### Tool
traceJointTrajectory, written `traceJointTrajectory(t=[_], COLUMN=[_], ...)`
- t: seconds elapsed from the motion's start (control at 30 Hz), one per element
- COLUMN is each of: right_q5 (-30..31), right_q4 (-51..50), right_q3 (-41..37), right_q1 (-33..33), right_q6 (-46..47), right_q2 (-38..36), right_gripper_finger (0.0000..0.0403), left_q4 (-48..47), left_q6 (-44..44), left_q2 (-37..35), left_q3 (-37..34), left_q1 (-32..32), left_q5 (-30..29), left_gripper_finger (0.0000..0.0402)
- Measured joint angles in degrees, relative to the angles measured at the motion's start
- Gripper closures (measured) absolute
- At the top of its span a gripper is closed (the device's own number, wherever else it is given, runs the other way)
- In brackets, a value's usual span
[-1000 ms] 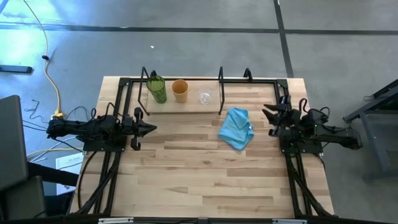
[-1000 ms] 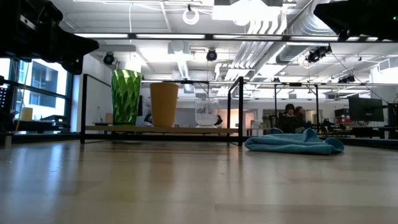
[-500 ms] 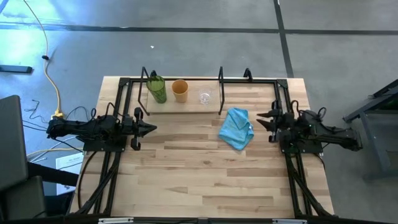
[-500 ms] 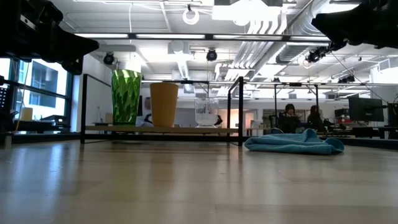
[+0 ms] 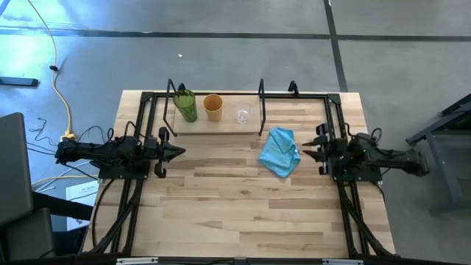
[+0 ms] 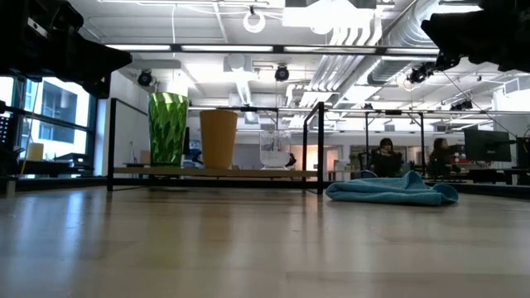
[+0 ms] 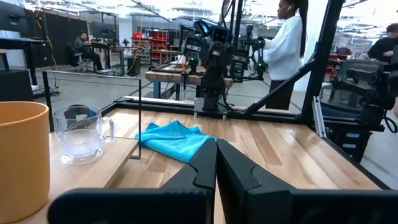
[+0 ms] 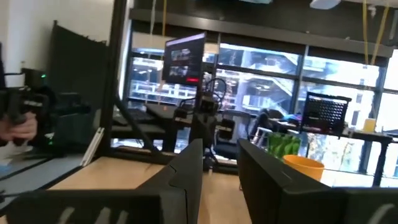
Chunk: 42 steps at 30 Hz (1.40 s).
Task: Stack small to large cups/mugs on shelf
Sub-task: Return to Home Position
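— Jaws on each arm: how do they stand?
— On the left gripper (image 7: 216,146) the two fingers are pressed together with nothing between them. On the right gripper (image 8: 221,144) they stand a little apart, also with nothing held. Both grippers hover over the table (image 5: 243,206), one at each side edge, pointing inward.
— Where are the cups?
— All three stand upright in a row on the shelf (image 5: 228,126) at the table's far edge, side by side and not nested. Seen from above, the green cup (image 5: 185,105) is nearest the left arm, the orange cup (image 5: 213,107) is in the middle, and the clear mug (image 5: 242,115) is nearest the right arm.
— What is hard to see?
— From above the clear mug is only a faint ring. In the left wrist view the orange cup is cut off at the picture's edge. In the right wrist view a finger hides the lower parts of the green and orange cups. At table height the arms are dark shapes cut off in the upper corners.
— Anything else?
— A crumpled blue cloth (image 5: 280,152) lies on the table between the shelf and the right gripper. A person (image 7: 283,50) stands in the room beyond.
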Motion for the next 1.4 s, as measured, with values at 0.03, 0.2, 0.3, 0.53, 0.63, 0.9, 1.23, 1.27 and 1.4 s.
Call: traceJointTrajectory(t=[0.03, 0.2, 0.3, 0.53, 0.63, 0.9, 1.23, 1.27, 1.4], right_q5=[0.86, 3.55, 6.26, 7.32, 9.88, 10.86, 10.63, 10.26, 9.7], right_q4=[0.36, 1.23, 0.9, -0.79, -3.18, -6.59, -15.97, -16.01, -16.11], right_q3=[0.0, 0.0, 0.0, -0.02, -0.02, -0.04, -0.04, -0.04, -0.04], right_q1=[0.41, 2.04, 2.79, 3.36, 3.36, 3.36, 3.38, 3.37, 3.38], right_q6=[0.02, -0.4, 0.37, 2.21, 3.69, 10.02, 14.88, 14.79, 14.22], right_q2=[0.05, 0.0, 0.04, 0.05, 0.05, 0.05, 0.45, 0.45, 0.45], right_gripper_finger=[0.0311, 0.0311, 0.0311, 0.0311, 0.0311, 0.0311, 0.0311, 0.0311, 0.0311], left_q4=[0.0, -0.03, -0.04, -0.07, -0.07, -0.18, -0.18, -0.16, -0.23], left_q6=[0.0, -0.15, -0.13, 0.11, 0.13, 0.22, 0.26, 0.26, 0.26], left_q2=[0.0, 0.0, 0.0, 0.0, 0.0, 0.0, 0.0, 0.0, 0.0], left_q3=[0.0, 0.0, 0.0, 0.0, 0.0, 0.0, 0.0, 0.0, 0.0], left_q1=[0.0, 0.0, 0.0, 0.0, 0.0, 0.0, 0.0, 0.0, 0.0], left_q5=[-0.04, -0.11, -0.11, -0.11, -0.11, -0.11, 0.03, 0.27, 0.74], left_gripper_finger=[0.0401, 0.0401, 0.0401, 0.0401, 0.0401, 0.0401, 0.0401, 0.0401, 0.0401])
